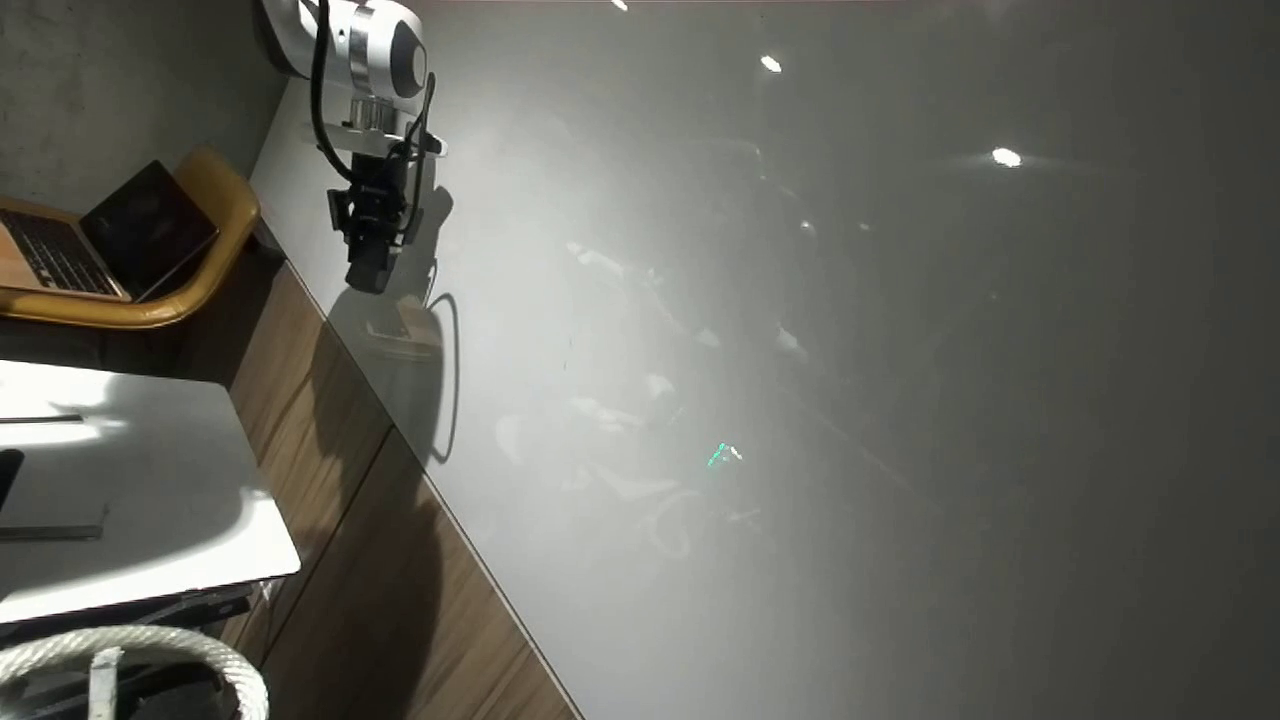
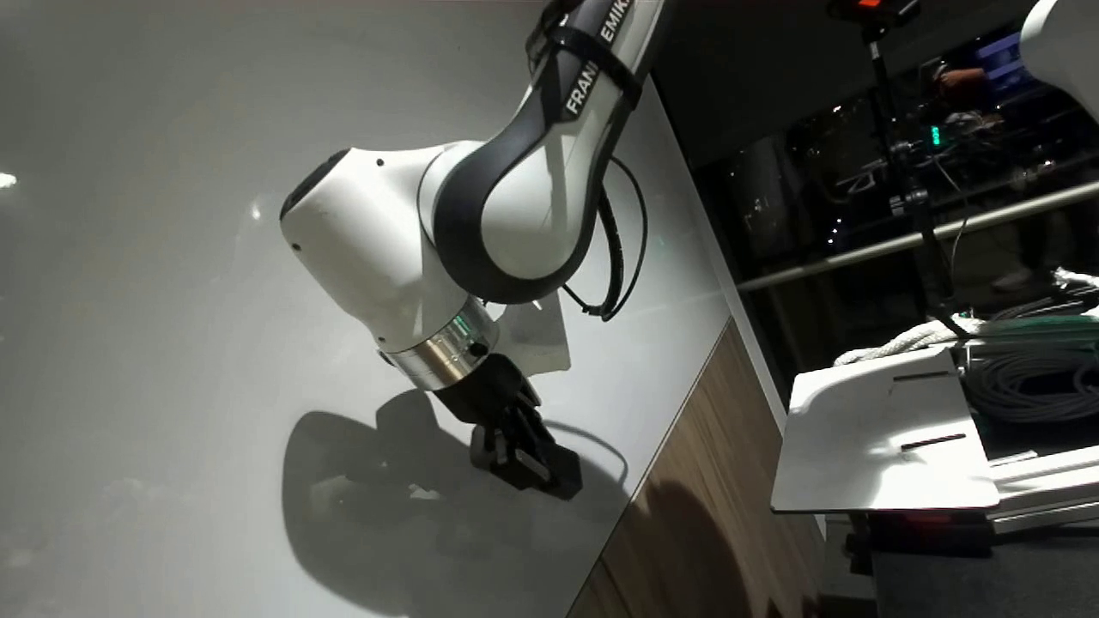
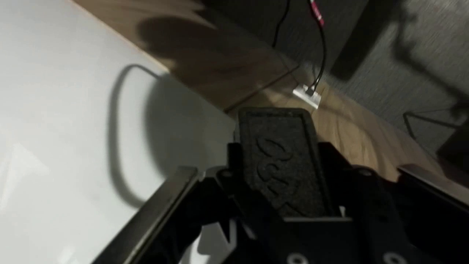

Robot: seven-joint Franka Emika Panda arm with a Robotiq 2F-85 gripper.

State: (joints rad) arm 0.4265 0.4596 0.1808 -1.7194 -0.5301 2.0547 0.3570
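Observation:
My gripper [image 1: 368,205] is shut on a dark grey felt eraser [image 1: 370,268] with embossed lettering. In the wrist view the eraser [image 3: 284,135] stands between the two black fingers of the gripper [image 3: 280,161] and sticks out past their tips. In an exterior view the gripper [image 2: 508,451] points down toward the wooden strip, with the eraser [image 2: 562,474] at its end. The eraser is near the lower edge of a large glossy white surface [image 1: 800,400] and looks apart from it. The surface bears faint smudges and a small green mark [image 1: 722,455].
A wooden strip [image 1: 340,470] runs along the white surface's edge. A dark curved line [image 3: 113,128], perhaps a cable's shadow, lies beside the arm's shadow. A cable connector [image 3: 307,96] sits on the wood. A chair [image 1: 225,200] with a laptop [image 1: 150,230] and a white tabletop [image 1: 150,470] stand nearby.

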